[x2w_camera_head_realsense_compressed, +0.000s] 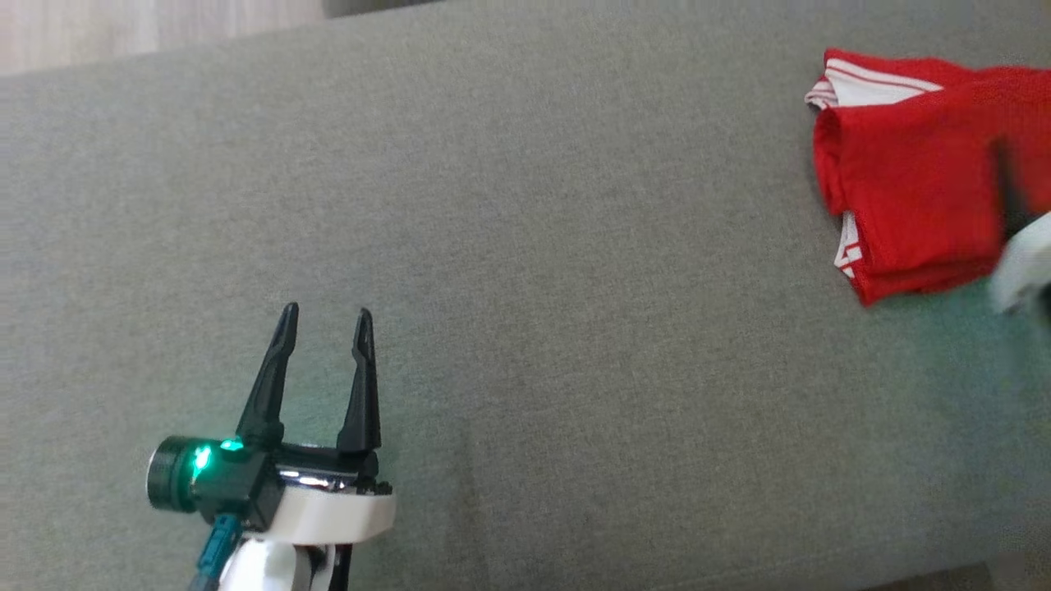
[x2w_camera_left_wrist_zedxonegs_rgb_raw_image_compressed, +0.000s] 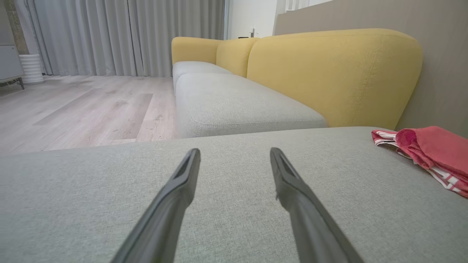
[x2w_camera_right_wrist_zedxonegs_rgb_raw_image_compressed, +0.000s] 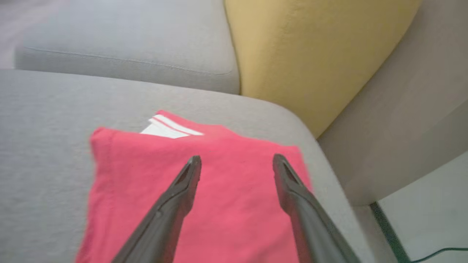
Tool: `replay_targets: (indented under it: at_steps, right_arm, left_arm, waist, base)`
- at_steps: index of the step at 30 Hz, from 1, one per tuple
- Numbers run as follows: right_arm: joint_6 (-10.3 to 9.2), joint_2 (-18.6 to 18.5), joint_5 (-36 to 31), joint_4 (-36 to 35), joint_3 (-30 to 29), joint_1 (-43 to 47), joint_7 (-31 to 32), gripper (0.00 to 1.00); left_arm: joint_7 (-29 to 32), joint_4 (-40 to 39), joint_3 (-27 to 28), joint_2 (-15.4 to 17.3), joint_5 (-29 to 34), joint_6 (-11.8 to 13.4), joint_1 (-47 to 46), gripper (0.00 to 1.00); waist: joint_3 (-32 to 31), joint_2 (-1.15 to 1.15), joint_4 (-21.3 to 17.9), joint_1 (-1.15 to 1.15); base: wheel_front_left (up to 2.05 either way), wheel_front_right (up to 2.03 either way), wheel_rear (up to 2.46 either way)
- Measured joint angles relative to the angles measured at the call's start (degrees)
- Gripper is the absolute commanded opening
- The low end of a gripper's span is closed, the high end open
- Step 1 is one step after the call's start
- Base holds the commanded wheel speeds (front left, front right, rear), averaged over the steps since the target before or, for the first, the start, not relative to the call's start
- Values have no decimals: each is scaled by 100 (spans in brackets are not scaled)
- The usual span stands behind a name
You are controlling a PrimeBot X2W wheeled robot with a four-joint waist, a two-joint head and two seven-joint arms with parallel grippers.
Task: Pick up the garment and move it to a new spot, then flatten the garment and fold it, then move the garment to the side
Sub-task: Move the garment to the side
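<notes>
Folded red garment [x2w_camera_head_realsense_compressed: 903, 180], white-striped trim, on grey cushion [x2w_camera_head_realsense_compressed: 493, 246]

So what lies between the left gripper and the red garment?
Only bare grey cushion separates left gripper and garment, as the head view shows.

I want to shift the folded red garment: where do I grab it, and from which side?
Probably the thick rounded fold along the left edge of the garment, facing the open cushion. Come in low from that side with the open left gripper, one finger sliding under. The layers stack there, so the bundle should lift together without unfolding.
</notes>
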Motion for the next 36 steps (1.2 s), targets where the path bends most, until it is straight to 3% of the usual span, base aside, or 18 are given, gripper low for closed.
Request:
replay_targets:
  at_steps: [10, 15, 20, 27, 31, 36]
  right_arm:
    - [0, 1501, -243, -522, 235, 1558, -569, 100]
    - [0, 2168, -238, -544, 292, 2306, -1268, 100]
    - [0, 2438, -339, -1065, -110, 3065, -1570, 100]
    - [0, 2726, -1295, -3181, -609, 4245, -1589, 100]
    - [0, 2758, -1536, -3587, -647, 4490, -1591, 100]
    - [0, 2766, -1341, -3661, -543, 4670, -1591, 100]
  left_arm:
    - [0, 133, -179, 0, 0, 101, 394, 100]
    - [0, 266, -225, 1, 1, 151, 685, 100]
    - [0, 320, -253, 1, 1, 227, 875, 100]
    - [0, 290, -136, 3, 0, 352, 1071, 100]
    - [0, 255, -14, 3, -3, 402, 1151, 100]
    - [0, 154, 119, 3, -101, 498, 1191, 100]
  waist:
    - [-642, 0, 299, -1]
    - [-1039, 0, 622, -1]
    - [-1365, 0, 874, -1]
    - [-1562, 0, 1016, -1]
    - [-1569, 0, 982, 0]
    - [-1597, 0, 965, 0]
  base:
    - [0, 0, 0]
    - [0, 0, 0]
    - [0, 0, 0]
    - [0, 0, 0]
    - [0, 0, 0]
    - [0, 0, 0]
